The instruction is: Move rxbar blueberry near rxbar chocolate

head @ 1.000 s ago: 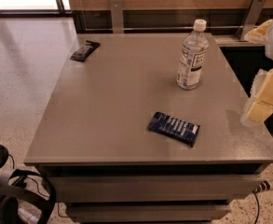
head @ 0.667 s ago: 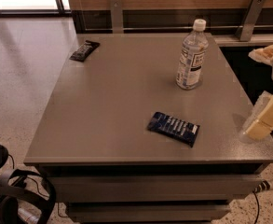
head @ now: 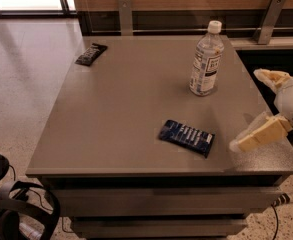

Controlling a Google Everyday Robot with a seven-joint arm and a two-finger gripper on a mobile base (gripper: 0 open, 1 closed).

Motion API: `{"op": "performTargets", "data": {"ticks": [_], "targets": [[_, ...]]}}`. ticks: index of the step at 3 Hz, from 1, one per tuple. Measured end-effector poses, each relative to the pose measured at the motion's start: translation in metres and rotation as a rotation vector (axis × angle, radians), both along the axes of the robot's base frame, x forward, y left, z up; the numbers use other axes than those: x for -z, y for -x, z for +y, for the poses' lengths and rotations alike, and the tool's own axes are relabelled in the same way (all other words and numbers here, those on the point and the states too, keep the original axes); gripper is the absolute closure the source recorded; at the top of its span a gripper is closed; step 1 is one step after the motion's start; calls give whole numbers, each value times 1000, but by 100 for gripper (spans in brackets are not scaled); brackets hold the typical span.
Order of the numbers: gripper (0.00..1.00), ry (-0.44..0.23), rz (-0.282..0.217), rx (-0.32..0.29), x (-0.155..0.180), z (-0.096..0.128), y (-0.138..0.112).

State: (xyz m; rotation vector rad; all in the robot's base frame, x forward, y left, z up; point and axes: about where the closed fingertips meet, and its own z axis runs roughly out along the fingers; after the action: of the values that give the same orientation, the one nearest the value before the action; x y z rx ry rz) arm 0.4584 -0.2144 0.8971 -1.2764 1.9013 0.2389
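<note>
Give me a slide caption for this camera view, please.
Open gripper at right of table; rxbar blueberry near front, rxbar chocolate far-left corner.

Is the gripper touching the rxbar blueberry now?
Apart. The camera view shows bare table between the open gripper, at the table's right edge, and the rxbar blueberry.

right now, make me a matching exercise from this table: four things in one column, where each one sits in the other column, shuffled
Things
1. rxbar blueberry
2. rxbar chocolate
3. water bottle
4. gripper

Places
A. far left corner of the table
B. at the table's right edge, fingers apart, holding nothing
C. lying flat near the front edge, right of the middle
D. standing upright in the far right part

Pairs: 1-C, 2-A, 3-D, 4-B
</note>
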Motion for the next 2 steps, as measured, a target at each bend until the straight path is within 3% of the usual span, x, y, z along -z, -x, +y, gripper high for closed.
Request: {"op": "performTargets", "data": {"ticks": [1, 2], "targets": [[0, -145, -39, -19, 10, 12, -12], [0, -234, -45, -56, 19, 23, -10]]}}
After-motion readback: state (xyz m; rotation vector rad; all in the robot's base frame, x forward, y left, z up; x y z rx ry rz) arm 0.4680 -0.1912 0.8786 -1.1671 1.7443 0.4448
